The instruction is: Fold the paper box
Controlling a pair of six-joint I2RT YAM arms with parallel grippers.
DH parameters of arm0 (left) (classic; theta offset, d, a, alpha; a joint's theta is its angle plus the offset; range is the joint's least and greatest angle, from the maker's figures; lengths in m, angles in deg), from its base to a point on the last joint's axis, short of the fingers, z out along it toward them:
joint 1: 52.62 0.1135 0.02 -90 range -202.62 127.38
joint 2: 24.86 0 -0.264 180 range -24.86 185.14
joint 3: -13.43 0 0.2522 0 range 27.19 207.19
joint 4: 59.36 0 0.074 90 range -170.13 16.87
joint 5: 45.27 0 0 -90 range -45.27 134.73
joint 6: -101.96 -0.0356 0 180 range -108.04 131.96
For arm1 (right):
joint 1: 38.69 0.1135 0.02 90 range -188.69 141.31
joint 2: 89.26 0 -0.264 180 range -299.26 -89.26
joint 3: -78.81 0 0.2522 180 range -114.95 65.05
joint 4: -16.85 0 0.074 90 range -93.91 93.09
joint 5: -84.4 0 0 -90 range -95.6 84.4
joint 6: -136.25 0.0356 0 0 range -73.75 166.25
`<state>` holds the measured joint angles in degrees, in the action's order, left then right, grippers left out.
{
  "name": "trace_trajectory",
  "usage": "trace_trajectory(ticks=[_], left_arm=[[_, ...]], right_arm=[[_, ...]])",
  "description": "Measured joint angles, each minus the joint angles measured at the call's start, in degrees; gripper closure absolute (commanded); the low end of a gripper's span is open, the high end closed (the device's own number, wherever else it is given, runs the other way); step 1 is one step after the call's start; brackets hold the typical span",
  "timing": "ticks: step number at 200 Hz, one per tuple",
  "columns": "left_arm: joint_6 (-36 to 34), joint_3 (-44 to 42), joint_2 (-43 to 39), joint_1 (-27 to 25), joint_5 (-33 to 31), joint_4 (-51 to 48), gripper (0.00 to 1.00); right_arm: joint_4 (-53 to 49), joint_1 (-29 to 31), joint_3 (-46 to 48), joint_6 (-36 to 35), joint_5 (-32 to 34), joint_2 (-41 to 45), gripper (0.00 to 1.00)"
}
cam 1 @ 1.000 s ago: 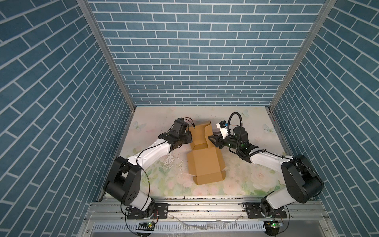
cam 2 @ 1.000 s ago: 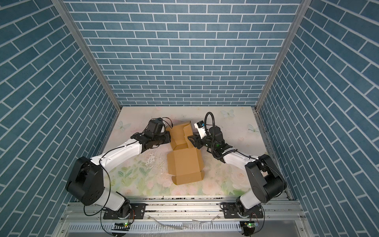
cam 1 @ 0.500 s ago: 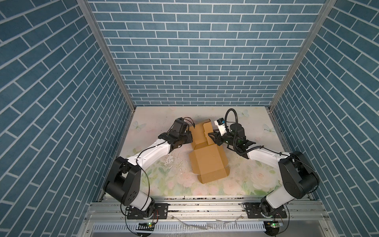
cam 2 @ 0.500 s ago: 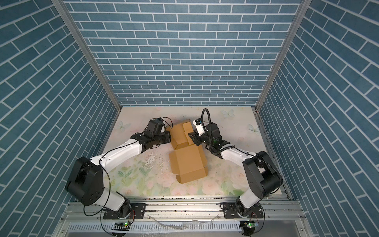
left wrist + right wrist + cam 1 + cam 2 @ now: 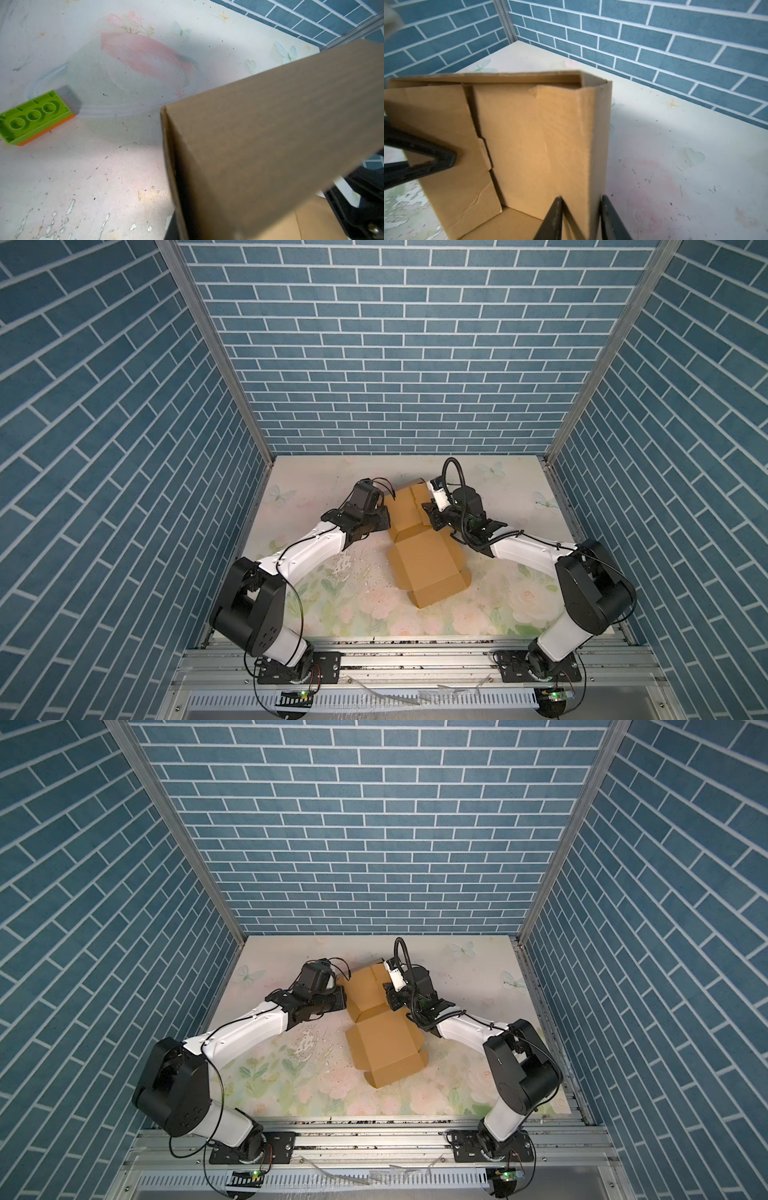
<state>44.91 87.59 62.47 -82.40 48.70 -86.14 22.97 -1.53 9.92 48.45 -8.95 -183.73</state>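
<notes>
The brown paper box (image 5: 424,560) (image 5: 384,1040) lies partly folded mid-table, its far walls raised and its near panels flat. My left gripper (image 5: 386,519) (image 5: 344,999) is shut on the box's left wall. That wall (image 5: 270,135) fills much of the right half of the left wrist view and hides the jaws. My right gripper (image 5: 428,517) (image 5: 581,197) straddles the upright right wall (image 5: 591,145), one finger inside and one outside, closing on it. In the right wrist view the left gripper's fingers (image 5: 436,160) press on the opposite flap.
A small green toy brick (image 5: 35,118) with an orange base lies on the floral table (image 5: 332,605) beyond the box's left wall, apart from it. Blue brick-pattern walls enclose the table on three sides. A metal rail (image 5: 395,655) runs along the front.
My right gripper moved slightly farther back along the box's right wall and narrowed its jaws around it. The box turned, its near end swinging right. The left gripper stayed put.
</notes>
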Motion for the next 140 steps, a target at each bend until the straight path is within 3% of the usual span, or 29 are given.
trace_trajectory(ticks=[36, 67, 114, 140], left_arm=[[-0.5, 0.0, 0.0, -0.2, -0.1, 0.0, 0.88], [-0.6, 0.0, 0.1, -0.3, -0.3, 0.0, 0.88], [-0.6, 0.0, 0.3, -0.6, -1.2, 0.0, 0.88], [-0.6, 0.0, 0.6, -0.6, -1.4, 0.0, 0.88]], right_arm=[[-2.4, 1.5, -1.5, -1.5, 6.9, -0.8, 0.87], [-3.3, 3.5, -3.3, -2.6, 13.6, -1.9, 0.89], [-3.8, 6.3, -5.6, -3.8, 23.5, -4.7, 1.00], [-3.9, 8.2, -7.1, -4.8, 30.3, -6.6, 1.00]])
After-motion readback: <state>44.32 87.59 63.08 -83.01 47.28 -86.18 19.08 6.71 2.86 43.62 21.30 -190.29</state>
